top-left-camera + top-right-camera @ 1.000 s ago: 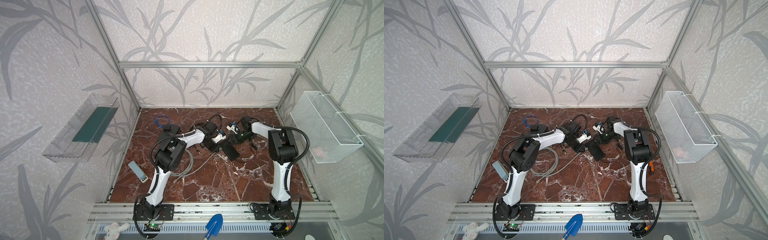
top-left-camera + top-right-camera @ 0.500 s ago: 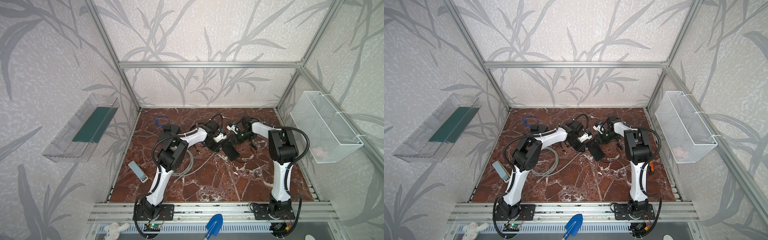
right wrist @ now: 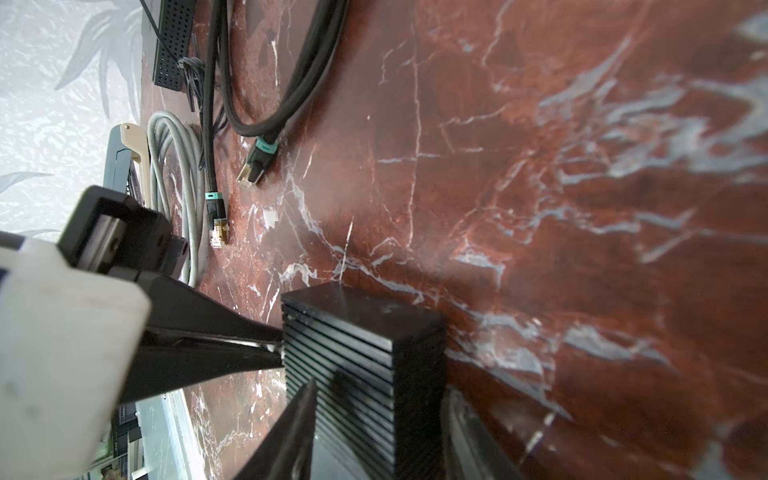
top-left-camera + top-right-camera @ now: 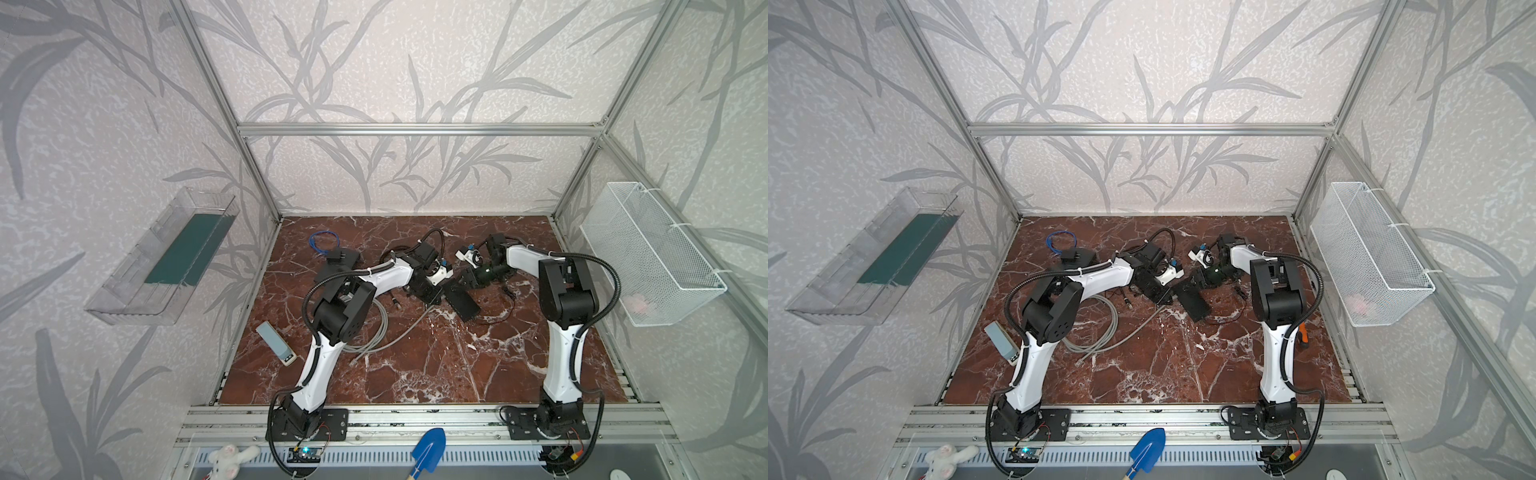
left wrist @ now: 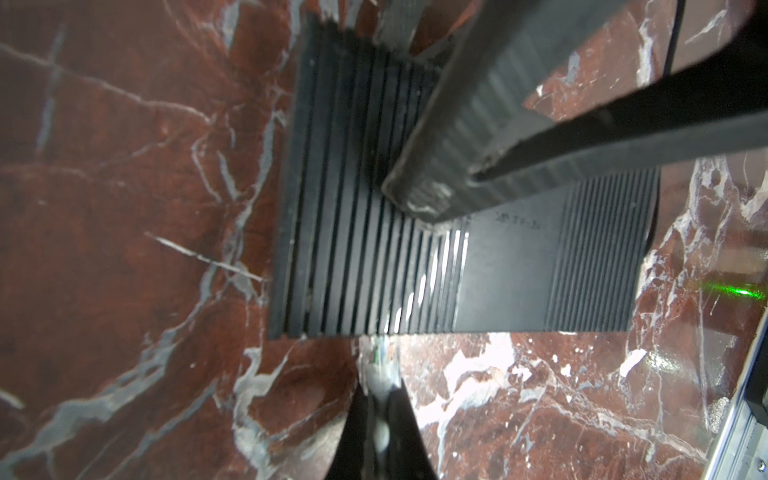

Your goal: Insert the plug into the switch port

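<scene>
right gripper (image 3: 374, 415): clamps switch (image 3: 361, 332), apparently bracing it against insertion push | left gripper (image 5: 380, 399): pinched tight on plug (image 5: 380, 357), tip at switch edge

Both top views high, looking down on table (image 4: 415, 374); wrist views close, seemingly sharing switch (image 5: 507, 282)

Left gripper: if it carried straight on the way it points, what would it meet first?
The switch: its ribbed edge lies right ahead of the plug pinched in the left gripper; gap looks tiny, depth unclear.
</scene>
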`<state>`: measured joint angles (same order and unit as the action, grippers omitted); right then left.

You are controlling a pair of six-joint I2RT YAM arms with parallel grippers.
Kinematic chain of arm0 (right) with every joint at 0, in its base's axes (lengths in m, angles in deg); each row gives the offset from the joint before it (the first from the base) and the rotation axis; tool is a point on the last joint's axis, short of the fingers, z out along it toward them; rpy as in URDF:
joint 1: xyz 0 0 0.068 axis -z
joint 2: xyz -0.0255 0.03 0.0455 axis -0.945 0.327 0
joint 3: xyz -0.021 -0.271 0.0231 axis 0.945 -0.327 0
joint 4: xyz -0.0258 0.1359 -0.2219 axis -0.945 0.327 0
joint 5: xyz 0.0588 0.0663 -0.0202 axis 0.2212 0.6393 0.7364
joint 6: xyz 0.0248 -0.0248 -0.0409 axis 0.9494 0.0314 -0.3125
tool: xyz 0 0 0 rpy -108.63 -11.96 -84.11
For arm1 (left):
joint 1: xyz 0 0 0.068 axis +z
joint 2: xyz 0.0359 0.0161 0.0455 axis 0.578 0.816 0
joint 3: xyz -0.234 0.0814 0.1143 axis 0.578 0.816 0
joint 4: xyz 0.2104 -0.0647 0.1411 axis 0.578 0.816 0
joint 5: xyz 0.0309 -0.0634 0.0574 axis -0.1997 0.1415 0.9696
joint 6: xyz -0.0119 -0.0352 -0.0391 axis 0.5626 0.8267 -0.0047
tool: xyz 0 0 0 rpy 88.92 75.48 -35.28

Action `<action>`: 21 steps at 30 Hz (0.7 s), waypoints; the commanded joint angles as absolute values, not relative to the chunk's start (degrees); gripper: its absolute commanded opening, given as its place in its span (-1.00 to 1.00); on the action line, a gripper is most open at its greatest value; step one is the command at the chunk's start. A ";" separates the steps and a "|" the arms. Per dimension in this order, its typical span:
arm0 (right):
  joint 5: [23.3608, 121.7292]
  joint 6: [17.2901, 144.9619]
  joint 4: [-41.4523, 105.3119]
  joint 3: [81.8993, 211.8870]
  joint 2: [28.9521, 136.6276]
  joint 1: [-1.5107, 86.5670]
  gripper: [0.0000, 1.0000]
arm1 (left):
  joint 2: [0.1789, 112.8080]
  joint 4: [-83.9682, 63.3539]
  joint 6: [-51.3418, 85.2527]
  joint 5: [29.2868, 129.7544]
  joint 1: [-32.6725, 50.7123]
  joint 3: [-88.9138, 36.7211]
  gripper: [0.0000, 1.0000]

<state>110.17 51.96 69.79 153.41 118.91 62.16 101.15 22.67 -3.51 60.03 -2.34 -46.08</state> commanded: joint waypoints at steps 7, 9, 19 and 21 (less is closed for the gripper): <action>115.54 52.67 74.73 145.31 118.16 58.26 -0.04 | 103.03 -3.16 -2.54 59.61 -3.55 -39.25 -1.00; 115.66 52.97 74.13 144.48 117.65 58.23 -0.04 | 102.56 -6.82 -2.75 58.95 -3.57 -37.18 -1.00; 116.74 51.39 75.33 144.18 117.33 54.80 -0.09 | 103.25 -4.59 -3.46 61.80 -3.71 -39.71 -1.00; 118.40 50.72 75.88 143.50 117.34 53.70 -0.13 | 103.57 -5.80 -3.43 62.17 -3.97 -40.52 -1.00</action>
<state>109.41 51.66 63.30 147.59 115.56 62.14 99.01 8.48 -2.90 56.47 -2.19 -38.15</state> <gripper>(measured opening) 0.444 0.069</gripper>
